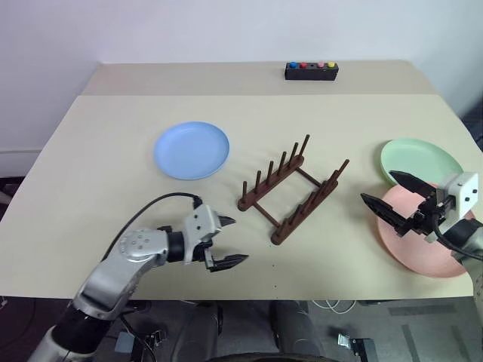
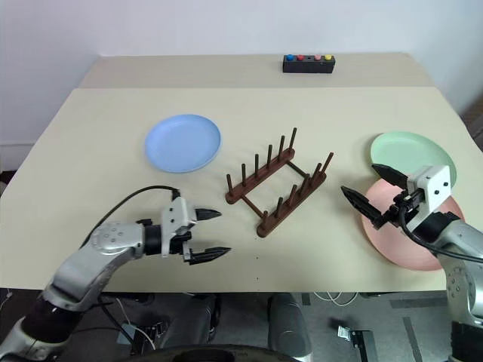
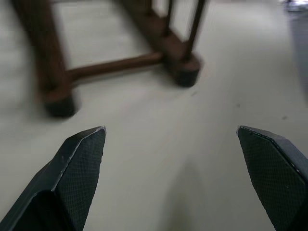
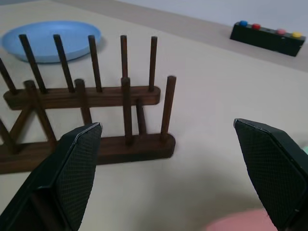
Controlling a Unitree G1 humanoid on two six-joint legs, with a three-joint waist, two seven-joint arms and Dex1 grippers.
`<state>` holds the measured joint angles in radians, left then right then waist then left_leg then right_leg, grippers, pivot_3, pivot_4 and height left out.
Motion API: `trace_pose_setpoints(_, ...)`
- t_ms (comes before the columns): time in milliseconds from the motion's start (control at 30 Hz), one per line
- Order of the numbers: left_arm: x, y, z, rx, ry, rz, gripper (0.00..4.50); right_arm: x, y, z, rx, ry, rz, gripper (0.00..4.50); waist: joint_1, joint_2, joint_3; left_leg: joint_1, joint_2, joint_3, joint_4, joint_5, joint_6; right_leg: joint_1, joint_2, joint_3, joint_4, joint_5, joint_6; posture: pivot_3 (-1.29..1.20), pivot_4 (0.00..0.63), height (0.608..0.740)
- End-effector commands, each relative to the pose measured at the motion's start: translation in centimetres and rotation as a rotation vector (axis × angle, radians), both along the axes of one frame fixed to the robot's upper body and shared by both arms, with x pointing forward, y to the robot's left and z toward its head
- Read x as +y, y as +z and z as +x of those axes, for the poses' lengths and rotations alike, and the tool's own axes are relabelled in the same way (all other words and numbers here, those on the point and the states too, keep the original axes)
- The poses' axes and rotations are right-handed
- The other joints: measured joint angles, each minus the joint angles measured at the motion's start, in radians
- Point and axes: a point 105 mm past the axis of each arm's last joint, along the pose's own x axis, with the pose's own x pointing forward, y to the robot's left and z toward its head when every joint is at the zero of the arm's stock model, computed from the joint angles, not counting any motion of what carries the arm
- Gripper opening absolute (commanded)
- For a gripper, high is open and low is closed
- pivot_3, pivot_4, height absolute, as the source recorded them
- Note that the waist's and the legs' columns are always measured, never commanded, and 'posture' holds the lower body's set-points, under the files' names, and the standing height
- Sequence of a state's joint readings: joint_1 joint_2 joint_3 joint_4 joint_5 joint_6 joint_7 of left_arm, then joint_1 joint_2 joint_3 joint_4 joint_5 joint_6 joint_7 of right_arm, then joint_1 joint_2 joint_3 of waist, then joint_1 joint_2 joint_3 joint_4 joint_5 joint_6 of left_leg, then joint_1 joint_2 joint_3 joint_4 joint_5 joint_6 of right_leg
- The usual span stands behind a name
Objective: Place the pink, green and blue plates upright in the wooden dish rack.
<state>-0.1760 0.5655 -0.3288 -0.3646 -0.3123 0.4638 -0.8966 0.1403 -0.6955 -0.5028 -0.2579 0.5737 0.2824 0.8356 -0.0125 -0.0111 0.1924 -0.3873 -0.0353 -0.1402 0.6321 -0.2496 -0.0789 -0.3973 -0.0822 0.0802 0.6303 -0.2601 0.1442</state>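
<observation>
Both grippers gape empty — the left gripper (image 1: 229,241) near the table's (image 1: 98,166) front edge, the right gripper (image 1: 392,196) over the pink plate (image 1: 423,253) — rack (image 1: 294,188) mid-table.

Bright, even overhead light; soft shadows; wooden dish rack (image 3: 115,53) motion-blurred in left wrist view.

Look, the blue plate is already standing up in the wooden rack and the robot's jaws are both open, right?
Not quite. The blue plate lies flat on the table, apart from the wooden rack, which holds no plate yet; the left eye view shows it. The jaws of both grippers are open, as you said.
</observation>
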Motion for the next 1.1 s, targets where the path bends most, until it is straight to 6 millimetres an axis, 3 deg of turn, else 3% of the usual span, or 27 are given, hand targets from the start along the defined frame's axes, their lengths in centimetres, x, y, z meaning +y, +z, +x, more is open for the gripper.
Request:
trace_pose_setpoints(33,-1.1,-0.5,-0.3,0.011,-0.062,-0.004,4.5,0.3,1.3,-0.6,-0.051,-0.009,0.004,4.47,-0.006,0.0,0.0,0.0,0.0,0.0,0.0,0.0,0.0,0.0,0.0,0.0,0.0,0.0,0.0,0.0,0.15,0.74)
trace_pose_setpoints(200,-3.9,-1.9,0.8,-0.008,-0.098,0.029,4.5,0.3,1.8,-1.5,-0.057,-0.038,0.003,4.47,0.003,0.002,-0.001,0.0,0.0,0.0,0.0,0.0,0.0,0.001,0.0,0.0,0.0,0.0,0.0,0.0,0.15,0.74)
trace_pose_setpoints(533,-5.8,-2.1,3.0,-0.097,0.0,0.037,4.5,0.8,1.8,-3.0,-0.054,-0.087,0.011,4.47,0.002,0.002,-0.002,0.001,0.0,0.0,0.002,0.0,0.0,0.002,0.0,0.0,-0.001,0.0,0.0,0.0,0.15,0.74)
trace_pose_setpoints(633,-6.1,-2.3,3.6,-0.112,0.032,0.042,3.61,0.9,1.8,-2.9,-0.058,-0.089,0.013,4.5,0.004,0.002,-0.002,0.003,0.0,0.0,0.002,0.0,0.0,0.004,0.0,0.0,-0.001,-0.001,0.0,0.0,0.15,0.74)
trace_pose_setpoints(800,-5.9,-2.4,4.3,-0.13,0.072,0.042,1.06,1.0,2.0,-2.3,-0.07,-0.084,0.015,4.5,0.002,0.002,-0.002,0.004,0.0,0.0,0.001,0.0,0.0,0.005,0.0,0.0,-0.001,-0.001,0.0,0.0,0.15,0.74)
trace_pose_setpoints(833,-5.8,-2.4,4.4,-0.134,0.081,0.043,0.77,1.1,2.0,-2.2,-0.072,-0.082,0.016,4.5,0.002,0.002,-0.002,0.004,0.0,0.0,0.001,0.0,0.0,0.005,0.0,0.0,-0.001,0.0,0.001,0.0,0.15,0.74)
trace_pose_setpoints(1100,-4.1,-2.3,5.7,-0.2,0.137,0.068,0.76,1.2,2.1,-1.5,-0.085,-0.064,0.02,4.5,0.001,0.002,-0.002,0.004,0.0,0.0,0.001,0.0,0.0,0.005,0.0,0.0,-0.001,0.0,0.001,0.0,0.15,0.74)
